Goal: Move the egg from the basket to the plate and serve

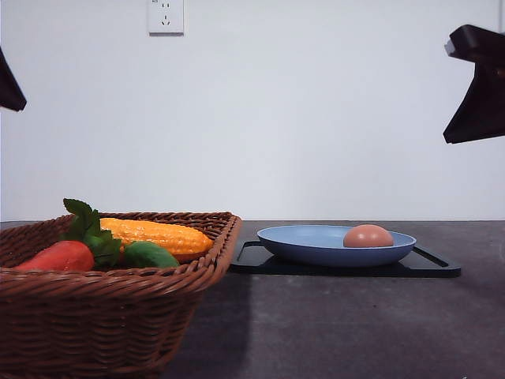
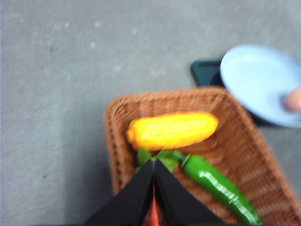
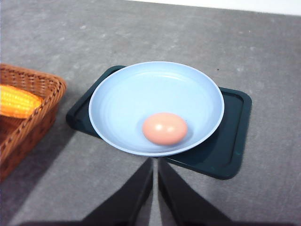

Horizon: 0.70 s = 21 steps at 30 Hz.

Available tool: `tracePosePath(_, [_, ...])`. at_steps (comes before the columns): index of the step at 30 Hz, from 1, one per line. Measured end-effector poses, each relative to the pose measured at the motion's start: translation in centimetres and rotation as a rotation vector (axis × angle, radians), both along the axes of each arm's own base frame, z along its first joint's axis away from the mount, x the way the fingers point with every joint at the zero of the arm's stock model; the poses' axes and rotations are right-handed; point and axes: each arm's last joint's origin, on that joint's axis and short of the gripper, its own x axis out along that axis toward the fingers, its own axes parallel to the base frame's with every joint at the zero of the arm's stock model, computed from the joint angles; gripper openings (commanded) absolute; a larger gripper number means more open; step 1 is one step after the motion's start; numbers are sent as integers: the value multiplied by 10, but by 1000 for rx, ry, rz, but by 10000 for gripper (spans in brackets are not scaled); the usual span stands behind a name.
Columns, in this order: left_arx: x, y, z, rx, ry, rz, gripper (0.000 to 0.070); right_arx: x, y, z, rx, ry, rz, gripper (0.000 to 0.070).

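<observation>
The salmon egg [image 1: 368,236] [image 3: 164,128] lies in the blue plate [image 1: 316,245] [image 3: 141,94], toward its near right side. Above and just short of the plate's near rim, my right gripper [image 3: 155,161] hangs shut with nothing in it; it shows high at the right in the front view [image 1: 477,87]. The wicker basket [image 1: 110,316] [image 2: 117,141] stands at the front left. My left gripper [image 2: 154,161] hovers shut and empty over the basket. In the left wrist view the plate [image 2: 254,80] and the egg [image 2: 295,100] sit at the edge.
The plate rests on a flat black tray [image 1: 430,267] [image 3: 230,150]. The basket holds a yellow corn cob [image 1: 158,234] [image 2: 171,130], a green pepper [image 2: 221,186] and a red leafy vegetable [image 1: 61,256]. Grey tabletop lies all around.
</observation>
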Motion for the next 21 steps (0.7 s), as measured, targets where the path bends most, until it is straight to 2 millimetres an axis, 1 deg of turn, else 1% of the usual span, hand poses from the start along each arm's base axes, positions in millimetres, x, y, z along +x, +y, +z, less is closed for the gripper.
tracePosePath(8, [0, 0, 1, -22, -1, 10, 0, 1, 1, 4, 41, -25, -10, 0])
tracePosePath(18, [0, 0, 1, -23, -2, 10, 0, 1, 1, 4, 45, -27, -11, 0])
tracePosePath(21, [-5, 3, 4, -28, -24, 9, 0, 1, 1, 4, 46, -27, -11, 0])
